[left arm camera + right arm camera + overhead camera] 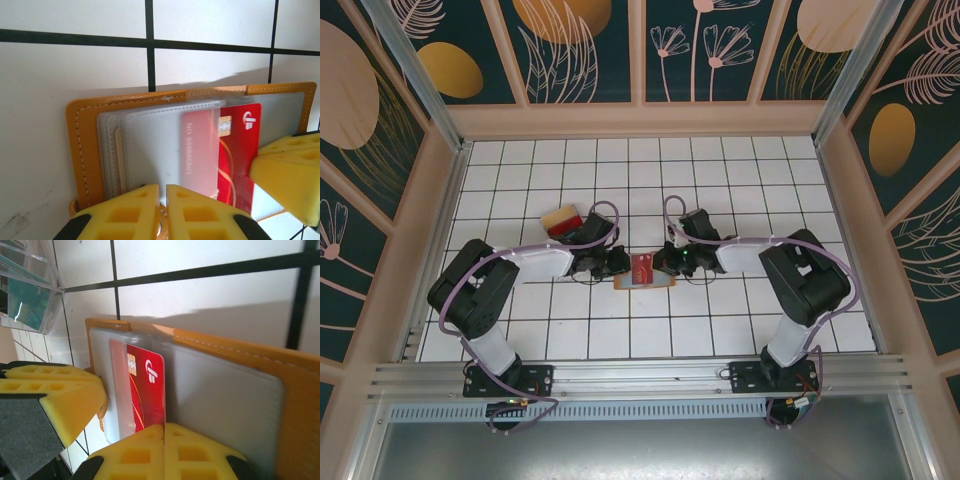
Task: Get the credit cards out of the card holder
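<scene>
The orange-brown card holder [645, 280] lies open on the white tiles between my two grippers. A red credit card [240, 150] sticks halfway out of one of its grey-blue clear pockets [150, 150]. My left gripper [163, 200] is shut on the near edge of the card holder [85, 150], at the pockets. In the right wrist view my right gripper [164, 440] is shut on the edge of the red card [147, 390]. From above, the left gripper [623, 264] and right gripper [663, 263] face each other across the holder.
A tan card and a red card [563, 220] lie on the tiles behind the left arm. A clear plastic piece with a teal card [30, 302] stands at the upper left of the right wrist view. Wooden walls [640, 120] enclose the tiled floor.
</scene>
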`<state>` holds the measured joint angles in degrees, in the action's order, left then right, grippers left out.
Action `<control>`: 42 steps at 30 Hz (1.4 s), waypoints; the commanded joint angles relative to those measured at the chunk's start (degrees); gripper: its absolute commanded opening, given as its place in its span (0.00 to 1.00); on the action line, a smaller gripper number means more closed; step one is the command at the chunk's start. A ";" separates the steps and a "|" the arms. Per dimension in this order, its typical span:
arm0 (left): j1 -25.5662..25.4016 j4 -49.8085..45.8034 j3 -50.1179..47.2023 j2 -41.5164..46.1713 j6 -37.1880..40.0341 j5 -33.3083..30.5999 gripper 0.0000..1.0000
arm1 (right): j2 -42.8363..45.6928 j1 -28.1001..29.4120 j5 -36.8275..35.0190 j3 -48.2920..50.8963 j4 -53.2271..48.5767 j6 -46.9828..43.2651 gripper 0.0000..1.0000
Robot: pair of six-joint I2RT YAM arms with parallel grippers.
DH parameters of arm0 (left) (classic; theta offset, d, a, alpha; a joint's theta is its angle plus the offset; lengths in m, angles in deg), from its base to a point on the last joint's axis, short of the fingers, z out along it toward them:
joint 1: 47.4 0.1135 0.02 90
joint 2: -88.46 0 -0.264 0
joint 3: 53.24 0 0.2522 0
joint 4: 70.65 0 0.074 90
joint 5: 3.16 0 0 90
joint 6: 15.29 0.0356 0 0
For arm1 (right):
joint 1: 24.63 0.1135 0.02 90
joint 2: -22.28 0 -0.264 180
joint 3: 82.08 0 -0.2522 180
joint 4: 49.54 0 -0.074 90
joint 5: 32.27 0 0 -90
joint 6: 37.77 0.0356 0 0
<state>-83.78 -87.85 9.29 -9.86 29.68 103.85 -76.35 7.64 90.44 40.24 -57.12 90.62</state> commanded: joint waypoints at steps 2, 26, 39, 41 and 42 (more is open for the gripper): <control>-0.20 -4.56 -0.63 -1.63 1.09 -2.16 0.15 | 4.73 -3.22 -1.07 2.32 -3.52 -2.90 0.00; 0.61 16.80 0.66 10.32 -14.93 8.24 0.48 | 22.44 -9.72 6.22 2.44 2.58 -1.40 0.00; 0.68 25.43 -1.34 10.14 -19.19 12.96 0.42 | 22.43 -10.10 13.26 6.02 13.92 5.05 0.00; 0.69 26.48 -1.31 10.05 -19.56 13.90 0.41 | 22.43 -10.12 13.54 6.46 14.99 5.71 0.00; 0.68 26.64 -1.36 10.00 -19.69 14.15 0.41 | 22.43 -10.10 13.67 6.56 15.46 6.09 0.00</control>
<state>-83.49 -64.92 8.57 -0.40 11.23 115.76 -53.95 -2.15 101.81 45.81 -46.28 95.04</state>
